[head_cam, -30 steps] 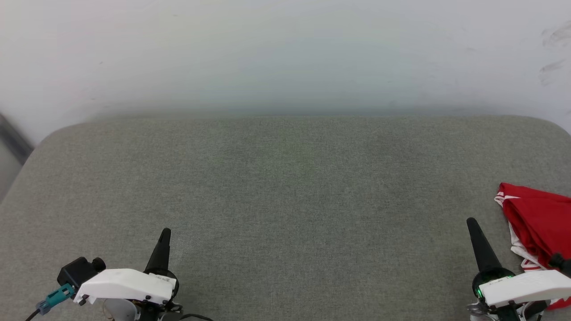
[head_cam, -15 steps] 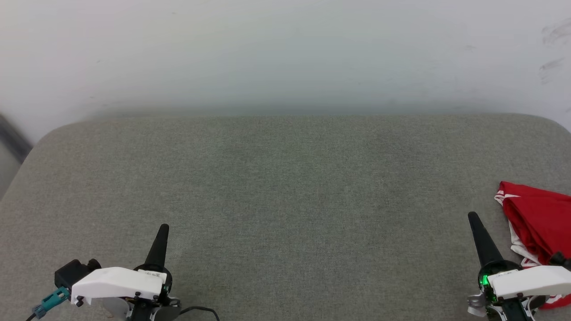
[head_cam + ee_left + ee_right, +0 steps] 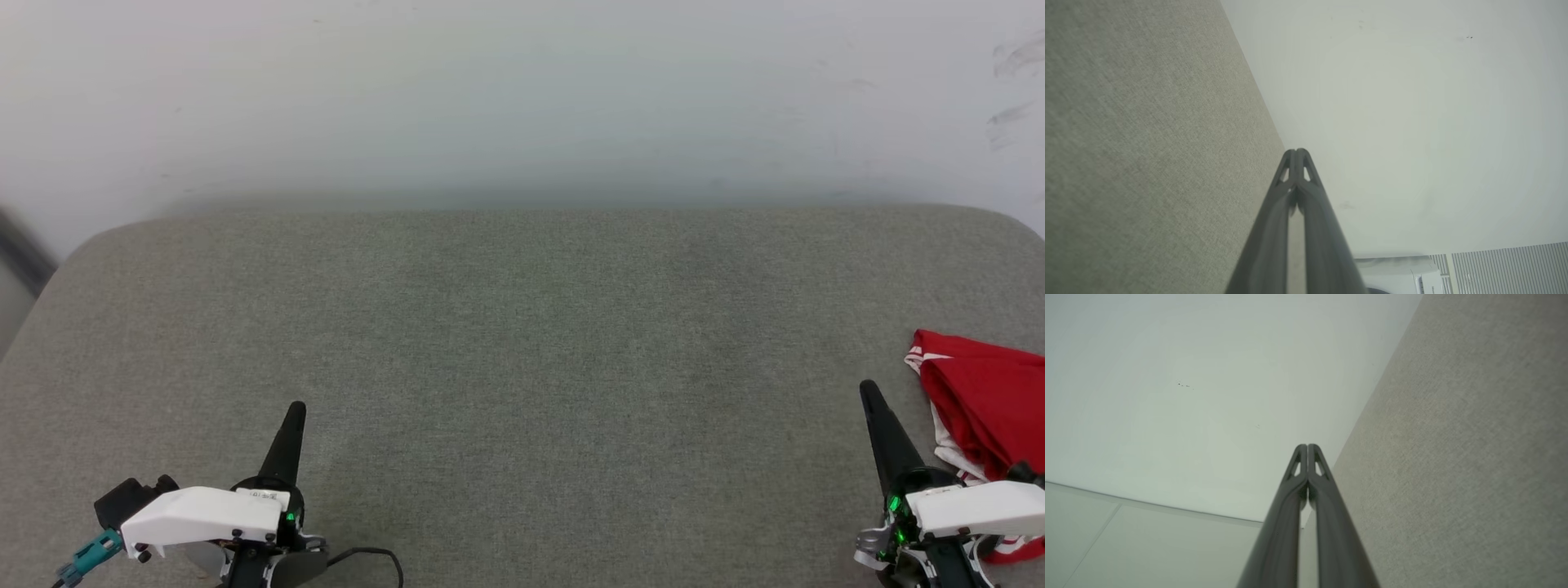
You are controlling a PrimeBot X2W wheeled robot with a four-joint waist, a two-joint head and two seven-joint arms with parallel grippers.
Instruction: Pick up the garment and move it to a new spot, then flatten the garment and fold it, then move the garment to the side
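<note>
Over at the right edge of your head view, the garment [image 3: 992, 392] lies folded in flat red layers on the table [image 3: 522, 343], cut off by the frame so you cannot see all of it. Striped red-and-white trim shows at its upper left corner, and white fabric peeks out along its near left side. Your right fingers [image 3: 886, 441] rest just left of it, apart from the cloth, pointing up the view. The white wrist housing [image 3: 976, 506] below them overlaps the garment's lower part (whether it touches the fabric you cannot tell). Those fingers are pressed together with nothing between them, and the right wrist view confirms it: the two tips meet, with table to one side and pale wall [image 3: 522, 98] to the other. Your left fingers [image 3: 286, 449] sit well apart from the garment, at the lower left of the table, likewise closed tip to tip and empty, as the left wrist view shows. A teal connector [image 3: 84, 559] juts out by the left wrist. Dark smudges [image 3: 1016, 55] mark the wall at the upper right.
</note>
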